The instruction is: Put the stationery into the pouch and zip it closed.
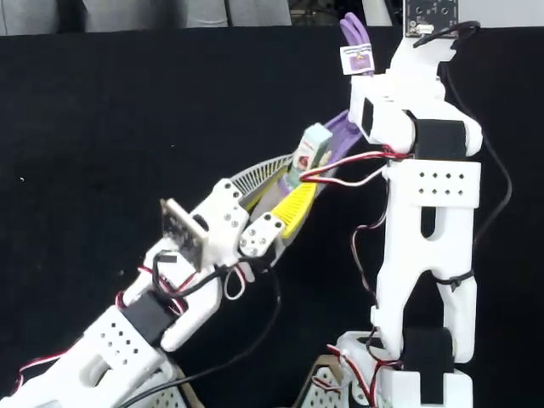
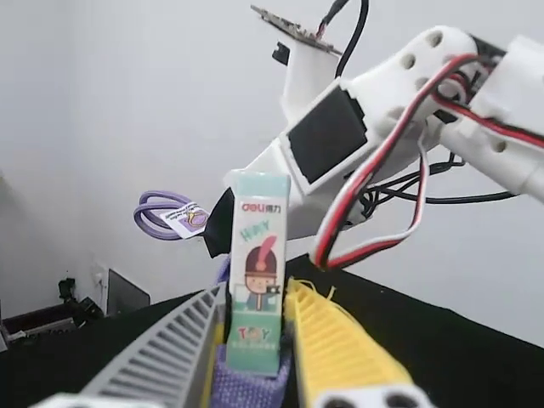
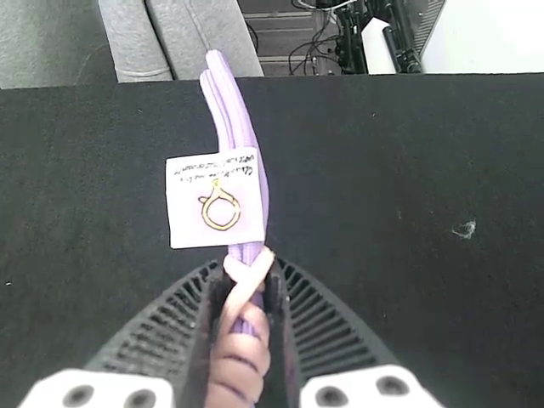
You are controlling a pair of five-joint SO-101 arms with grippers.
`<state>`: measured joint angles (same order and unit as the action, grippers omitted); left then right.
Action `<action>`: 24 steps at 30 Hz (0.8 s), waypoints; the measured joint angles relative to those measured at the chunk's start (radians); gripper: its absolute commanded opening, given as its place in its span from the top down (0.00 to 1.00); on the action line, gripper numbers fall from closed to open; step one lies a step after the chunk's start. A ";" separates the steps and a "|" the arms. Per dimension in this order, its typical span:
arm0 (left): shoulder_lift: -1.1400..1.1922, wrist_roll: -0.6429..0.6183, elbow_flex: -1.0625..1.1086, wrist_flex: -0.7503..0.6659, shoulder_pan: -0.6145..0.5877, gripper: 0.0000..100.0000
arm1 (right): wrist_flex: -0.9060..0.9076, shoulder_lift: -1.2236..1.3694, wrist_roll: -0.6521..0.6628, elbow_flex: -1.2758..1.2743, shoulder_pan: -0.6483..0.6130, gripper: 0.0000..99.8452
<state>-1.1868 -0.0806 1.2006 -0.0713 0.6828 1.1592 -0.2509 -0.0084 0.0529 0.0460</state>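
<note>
The eraser is held upright, clamped between the left fingers, its lower end set against the purple pouch between them. The pouch's strap, bearing a tag, is pinched between the right fingers and extends past their tips over the black counter.

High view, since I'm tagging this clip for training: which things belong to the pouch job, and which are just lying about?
Belonging to the job:
- purple pouch, its strap held by the right gripper
- green stationery box, upright in the left gripper

Just lying about:
- white scrap on the black table
</note>
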 measured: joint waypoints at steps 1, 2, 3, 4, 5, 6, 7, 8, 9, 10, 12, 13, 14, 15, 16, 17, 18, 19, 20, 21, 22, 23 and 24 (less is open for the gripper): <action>0.000 0.000 0.021 -0.038 -0.005 0.97 | 0.000 0.000 0.000 0.000 0.000 0.99; 0.000 0.000 0.041 -0.072 -0.018 0.97 | 0.000 0.000 0.000 0.000 0.000 0.99; 0.000 0.000 0.055 -0.095 -0.035 0.97 | 0.000 0.000 0.000 0.000 -0.002 0.99; -0.005 0.000 0.069 -0.109 -0.052 0.97 | -0.002 0.000 0.000 0.000 -0.005 0.99; -0.011 0.000 0.080 -0.118 -0.068 0.95 | -0.005 0.000 0.000 0.000 -0.006 0.99; -0.012 0.000 0.089 -0.124 -0.077 0.93 | -0.003 0.000 0.000 0.000 -0.006 0.99; -0.014 0.002 0.094 -0.121 -0.083 0.89 | -0.002 0.000 0.000 0.000 -0.006 0.99; -0.015 0.002 0.091 -0.106 -0.084 0.86 | -0.002 0.000 0.000 0.000 -0.006 0.99; -0.015 0.002 0.078 -0.084 -0.086 0.84 | -0.002 0.000 0.000 0.000 -0.006 0.99; -0.015 0.002 0.072 -0.060 -0.086 0.84 | -0.002 0.000 0.000 0.000 -0.006 0.99; -0.018 0.003 0.066 -0.005 -0.083 0.84 | 0.000 0.000 0.000 0.000 -0.006 0.99; -0.018 0.003 0.052 0.029 -0.074 0.84 | 0.000 0.000 0.000 0.000 -0.005 0.99; -0.018 0.003 0.032 0.063 -0.061 0.84 | 0.000 0.000 0.000 0.000 -0.005 0.99; -0.018 0.003 0.009 0.098 -0.049 0.84 | 0.000 0.000 0.000 0.000 -0.003 0.99; -0.018 0.003 -0.011 0.132 -0.037 0.84 | 0.000 0.000 0.000 0.000 -0.002 0.99; -0.018 0.003 -0.025 0.161 -0.021 0.84 | 0.000 0.000 0.000 0.000 -0.002 0.99; -0.018 0.003 -0.035 0.183 -0.009 0.84 | 0.000 0.000 0.000 0.000 -0.002 0.99; -0.017 0.008 -0.055 0.203 -0.003 0.84 | 0.000 0.000 0.000 0.000 -0.002 0.99; -0.015 0.023 -0.064 0.213 -0.002 0.84 | 0.000 0.000 0.000 0.000 -0.002 0.99; -0.015 0.038 -0.069 0.221 -0.002 0.84 | 0.000 0.000 0.000 0.000 -0.002 0.99; -0.015 0.052 -0.072 0.227 -0.003 0.84 | 0.000 0.000 0.000 0.000 -0.002 0.99; -0.015 0.061 -0.074 0.232 -0.003 0.84 | 0.000 0.000 0.000 0.000 -0.002 0.99; -0.015 0.068 -0.074 0.232 -0.003 0.84 | 0.000 0.000 0.000 0.000 -0.002 0.99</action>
<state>-1.2022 -0.0130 1.1270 0.1603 0.6797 1.1592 -0.2509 -0.0084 0.0529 0.0445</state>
